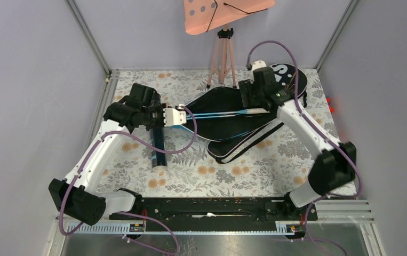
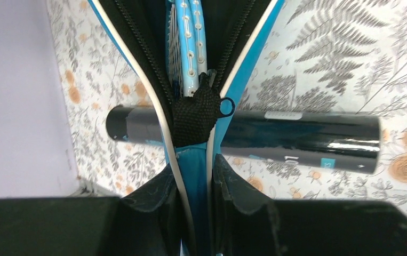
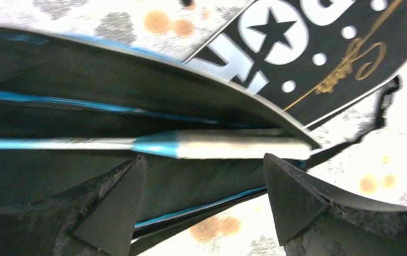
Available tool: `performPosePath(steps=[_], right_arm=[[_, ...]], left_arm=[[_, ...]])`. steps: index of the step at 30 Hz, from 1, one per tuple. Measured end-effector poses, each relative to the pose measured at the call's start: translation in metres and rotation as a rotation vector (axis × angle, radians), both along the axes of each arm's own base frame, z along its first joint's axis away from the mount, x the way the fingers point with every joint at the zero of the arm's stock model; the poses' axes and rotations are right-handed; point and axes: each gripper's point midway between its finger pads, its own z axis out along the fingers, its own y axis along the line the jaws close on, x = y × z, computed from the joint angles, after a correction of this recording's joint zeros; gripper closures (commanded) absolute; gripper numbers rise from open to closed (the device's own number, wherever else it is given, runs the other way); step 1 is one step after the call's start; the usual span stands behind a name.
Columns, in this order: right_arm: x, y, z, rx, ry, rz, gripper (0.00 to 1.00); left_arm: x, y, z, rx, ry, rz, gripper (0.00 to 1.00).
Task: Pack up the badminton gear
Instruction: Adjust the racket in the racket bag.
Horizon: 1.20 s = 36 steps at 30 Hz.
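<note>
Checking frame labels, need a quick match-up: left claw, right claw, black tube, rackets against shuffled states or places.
1 left claw
2 right claw
3 black tube
4 rackets

A lying flat on the table
B open, by a racket handle
C inside the unzipped bag
D shut on the bag's end

Pairs: 1-D, 2-B, 3-A, 4-C

Left end effector [image 2: 196, 173] tight, right one [image 3: 204, 162] wide.
</note>
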Motion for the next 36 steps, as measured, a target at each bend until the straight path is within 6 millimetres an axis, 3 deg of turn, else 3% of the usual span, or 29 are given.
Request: performPosePath(steps=[3, 6, 9, 14, 17, 21, 26, 31, 36], right_arm=[[-0.032, 0.011, 0.005, 0.136, -0.042, 0.069, 0.19], [-0.074, 0.041, 0.001, 0.333, -0.075, 0.247, 0.20], [-0.121, 0.078, -0.020, 0.490, -0.061, 0.472, 0.20], [-0.175, 0.137, -0.057, 0.488, 0.005, 0.799, 0.31], [-0.178, 0.163, -0.062, 0.479, 0.013, 0.899, 0.32], [-0.184, 0.186, -0.072, 0.474, 0.016, 0.997, 0.30], [-0.201, 0.218, -0.053, 0.484, -0.115, 1.131, 0.27], [-0.197, 0.225, -0.042, 0.491, -0.257, 1.136, 0.26], [-0.194, 0.235, -0.027, 0.517, -0.359, 1.151, 0.31]], left_arm=[[-0.008, -0.011, -0.001, -0.056, 0.036, -0.038, 1.00], [-0.023, -0.027, -0.001, -0.133, 0.093, -0.090, 1.00], [-0.042, -0.043, -0.003, -0.193, 0.145, -0.154, 1.00], [-0.073, -0.067, -0.013, -0.207, 0.208, -0.275, 1.00], [-0.086, -0.078, -0.016, -0.214, 0.235, -0.319, 1.00], [-0.083, -0.079, -0.019, -0.222, 0.260, -0.278, 1.00], [-0.077, -0.087, -0.027, -0.229, 0.327, -0.236, 1.00], [-0.074, -0.090, -0.031, -0.235, 0.374, -0.202, 1.00], [-0.075, -0.091, -0.030, -0.243, 0.388, -0.196, 1.00]])
